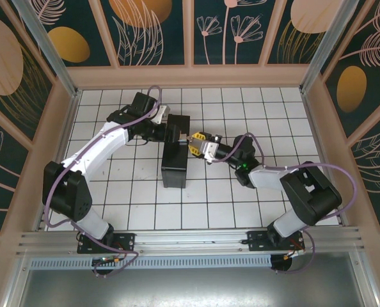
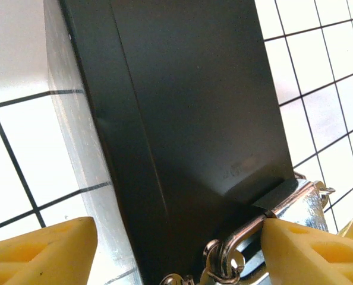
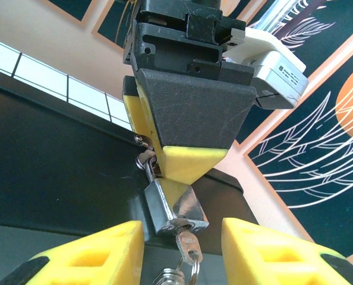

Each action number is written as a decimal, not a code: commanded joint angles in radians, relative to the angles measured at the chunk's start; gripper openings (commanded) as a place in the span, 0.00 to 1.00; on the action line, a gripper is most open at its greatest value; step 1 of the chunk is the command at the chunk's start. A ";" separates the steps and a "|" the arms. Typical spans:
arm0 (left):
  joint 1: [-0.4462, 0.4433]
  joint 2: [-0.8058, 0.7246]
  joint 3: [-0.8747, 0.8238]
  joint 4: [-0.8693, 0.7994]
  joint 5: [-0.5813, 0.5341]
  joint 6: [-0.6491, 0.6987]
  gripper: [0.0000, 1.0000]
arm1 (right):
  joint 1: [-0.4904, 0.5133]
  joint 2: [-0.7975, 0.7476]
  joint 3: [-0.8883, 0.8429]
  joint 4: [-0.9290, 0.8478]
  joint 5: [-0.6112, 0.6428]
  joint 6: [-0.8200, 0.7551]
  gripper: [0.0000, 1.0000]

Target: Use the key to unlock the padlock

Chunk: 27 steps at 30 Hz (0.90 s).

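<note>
- The padlock (image 3: 173, 209) lies on top of the black box (image 1: 174, 167) at its right edge, toward its far end, mid-table. The key (image 3: 186, 242) sits in the keyhole, and its ring (image 3: 179, 276) dangles below.
- My right gripper (image 3: 182, 237) is partly open, fingers flanking the key and touching nothing.
- My left gripper (image 2: 179, 261) straddles the box's far end with one finger against the shackle. Squeezing or just resting, I can't tell.
- The key looks thin, stiff, slick and light. I'd pinch its flat head squarely, not the loose ring, which would swing.
- The padlock is small and hard and lies loose, so it will likely twist away unless braced.
- On room: the box wall is just left of my right fingers, with my left gripper crowding close above the lock. Open tiles lie right and near for backing out.
</note>
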 commanded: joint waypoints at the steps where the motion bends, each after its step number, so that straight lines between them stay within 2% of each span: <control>1: 0.007 0.025 0.023 -0.016 -0.011 0.023 0.73 | -0.008 0.026 0.048 -0.035 -0.031 -0.053 0.39; 10: 0.012 0.028 0.030 -0.021 -0.014 0.026 0.72 | -0.032 0.031 0.081 -0.141 -0.021 -0.110 0.38; 16: 0.014 0.033 0.026 -0.018 -0.009 0.029 0.72 | -0.027 0.052 0.102 -0.129 -0.016 -0.116 0.38; 27: 0.015 0.034 0.022 -0.019 -0.008 0.031 0.71 | -0.026 0.060 0.132 -0.166 -0.034 -0.126 0.31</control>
